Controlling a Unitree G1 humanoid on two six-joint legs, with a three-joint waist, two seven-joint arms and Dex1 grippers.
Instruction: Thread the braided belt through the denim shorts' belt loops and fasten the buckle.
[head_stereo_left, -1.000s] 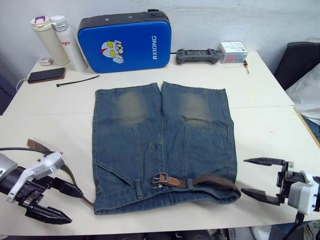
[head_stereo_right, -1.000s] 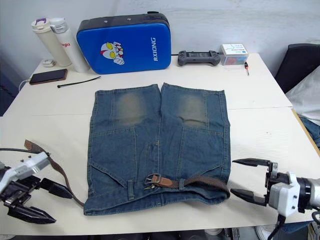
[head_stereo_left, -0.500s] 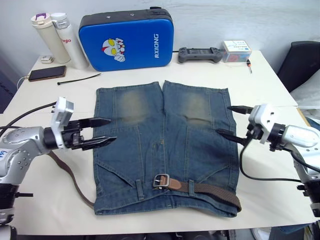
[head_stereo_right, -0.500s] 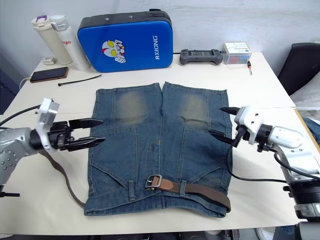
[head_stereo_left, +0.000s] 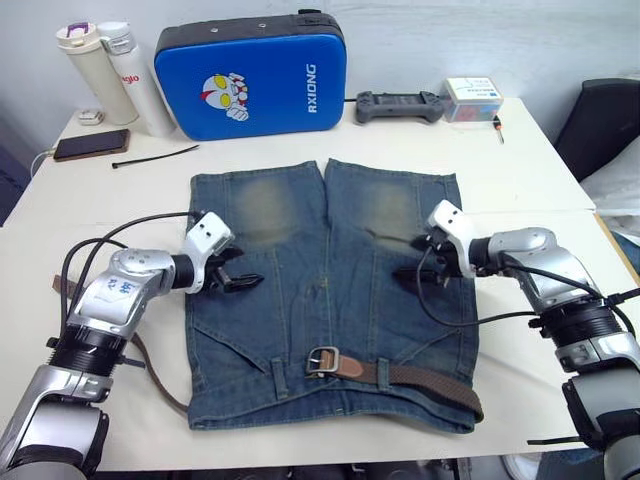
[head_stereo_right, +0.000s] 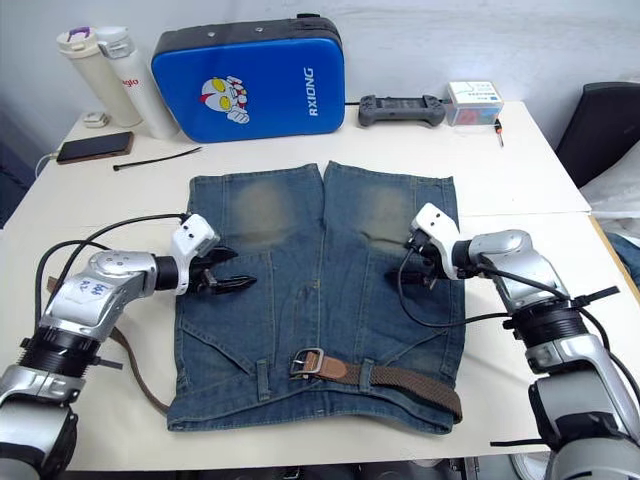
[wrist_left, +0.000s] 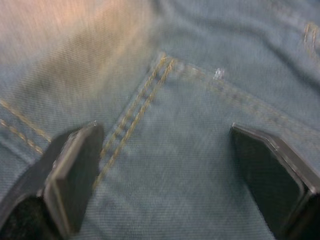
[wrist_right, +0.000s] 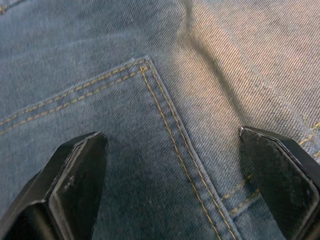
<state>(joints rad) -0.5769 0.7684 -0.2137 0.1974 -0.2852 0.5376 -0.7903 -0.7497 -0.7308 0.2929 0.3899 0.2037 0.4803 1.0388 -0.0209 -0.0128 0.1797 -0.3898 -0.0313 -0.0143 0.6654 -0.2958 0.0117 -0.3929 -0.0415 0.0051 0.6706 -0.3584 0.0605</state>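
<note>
The denim shorts (head_stereo_left: 325, 290) lie flat, waistband toward the near table edge. The braided belt (head_stereo_left: 430, 380) runs along the right half of the waistband, under a belt loop (head_stereo_left: 381, 372). Its silver buckle (head_stereo_left: 322, 360) sits at mid-waist on the tan tip (head_stereo_left: 348, 367). The belt's other end trails off the shorts' left side across the table (head_stereo_left: 150, 370). My left gripper (head_stereo_left: 243, 272) is open just over the left leg. My right gripper (head_stereo_left: 408, 258) is open over the right leg. Each wrist view shows spread fingers (wrist_left: 75, 180) (wrist_right: 75, 185) above stitched denim, holding nothing.
At the back stand a blue case (head_stereo_left: 250, 75), two bottles (head_stereo_left: 85, 75), a phone (head_stereo_left: 88, 148), a black cable tie (head_stereo_left: 155, 157), a controller (head_stereo_left: 398, 105) and a small box (head_stereo_left: 470, 100). A dark chair (head_stereo_left: 610, 120) sits beyond the table's right edge.
Both arms came down from near the table's front edge and swung inward. Both open grippers now hover low over the shorts' legs. Shorts and belt have shifted toward the near table edge at the waistband's right end only.
</note>
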